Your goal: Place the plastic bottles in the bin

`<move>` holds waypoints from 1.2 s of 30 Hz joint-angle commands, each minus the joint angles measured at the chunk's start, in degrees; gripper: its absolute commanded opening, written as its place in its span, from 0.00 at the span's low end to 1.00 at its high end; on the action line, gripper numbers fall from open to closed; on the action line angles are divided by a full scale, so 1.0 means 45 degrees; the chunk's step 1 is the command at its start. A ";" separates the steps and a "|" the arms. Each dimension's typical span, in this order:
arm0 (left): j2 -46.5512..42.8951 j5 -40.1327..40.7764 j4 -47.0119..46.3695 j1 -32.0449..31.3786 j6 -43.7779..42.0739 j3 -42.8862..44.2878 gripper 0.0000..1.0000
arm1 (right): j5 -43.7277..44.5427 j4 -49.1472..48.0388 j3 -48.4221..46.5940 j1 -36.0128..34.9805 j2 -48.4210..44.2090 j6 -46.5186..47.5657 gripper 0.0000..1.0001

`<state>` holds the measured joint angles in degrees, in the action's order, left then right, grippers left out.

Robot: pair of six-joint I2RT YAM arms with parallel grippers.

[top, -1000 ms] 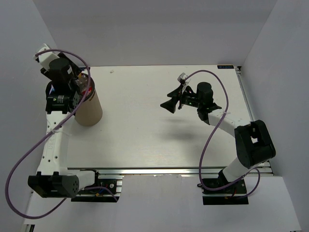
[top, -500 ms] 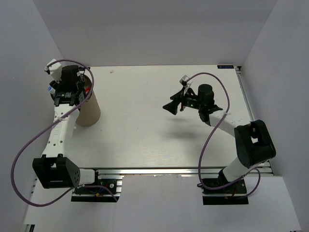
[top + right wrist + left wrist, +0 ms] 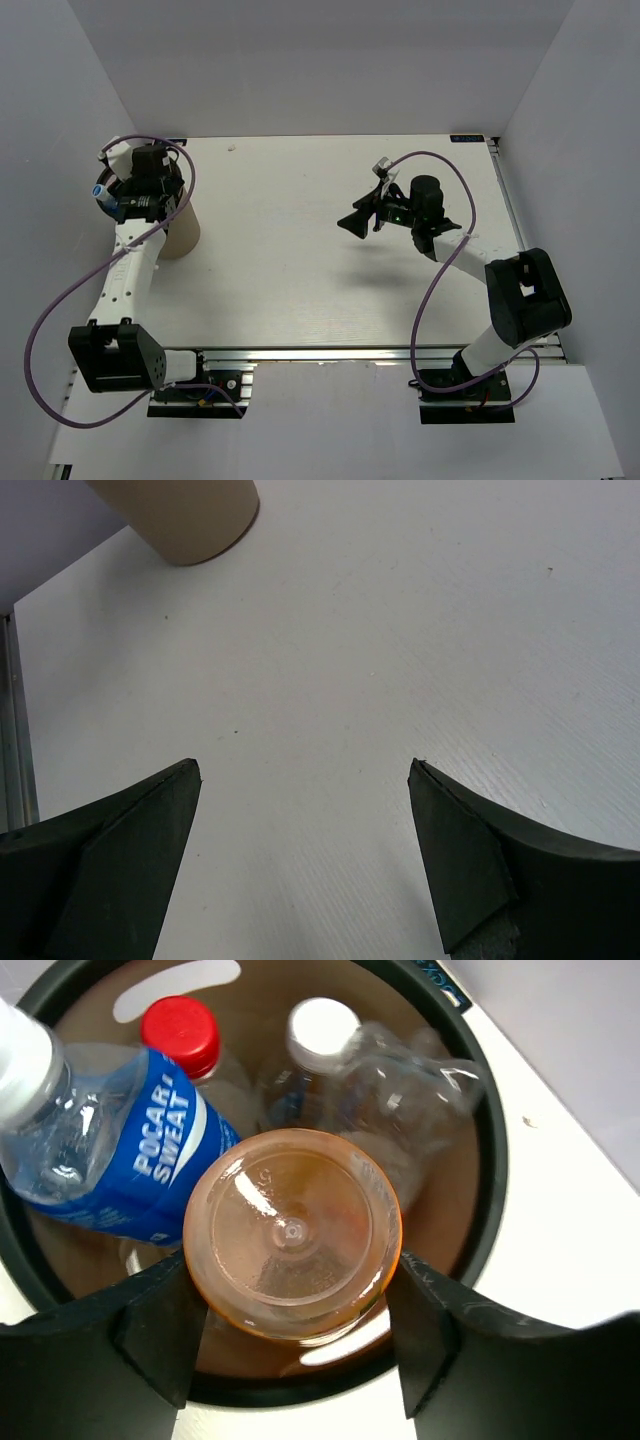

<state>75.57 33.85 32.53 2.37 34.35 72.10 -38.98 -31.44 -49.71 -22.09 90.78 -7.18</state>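
Observation:
The brown bin (image 3: 186,236) stands at the table's left edge, mostly under my left arm. In the left wrist view I look straight down into it past its dark rim (image 3: 496,1160). My left gripper (image 3: 295,1265) is letting go of a stubby orange bottle (image 3: 292,1232), base toward the camera, over the bin's mouth. Inside lie a blue-labelled clear bottle (image 3: 120,1150) sticking over the rim, a red-capped bottle (image 3: 180,1032) and a white-capped clear bottle (image 3: 380,1070). My right gripper (image 3: 303,770) is open and empty above bare table, also in the top view (image 3: 352,222).
The bin shows far off in the right wrist view (image 3: 190,520). A metal rail (image 3: 508,200) runs along the table's right edge. White walls close in the left, back and right sides.
My left arm has come down until its wrist sits directly over the bin. The right arm has barely moved.

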 commanded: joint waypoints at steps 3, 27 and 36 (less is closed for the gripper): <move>-0.1167 -0.0899 -0.0315 0.0078 -0.0230 0.0131 0.90 | -0.0146 -0.0435 -0.0144 0.0064 -0.0447 -0.0123 0.89; -0.1520 -0.4950 -0.4472 -0.1865 -0.2104 0.0099 0.98 | 0.8111 0.3820 0.0285 0.1607 -0.3883 -0.2506 0.89; -0.0935 -0.7502 -0.9456 -0.4355 -0.2496 -0.4673 0.98 | 1.0949 0.4196 0.2237 0.1588 -0.5837 -0.1979 0.89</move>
<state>71.72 5.30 -0.10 -17.06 23.68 50.96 5.02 -11.90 -42.19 -14.81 66.63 -17.10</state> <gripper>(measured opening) 0.982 0.895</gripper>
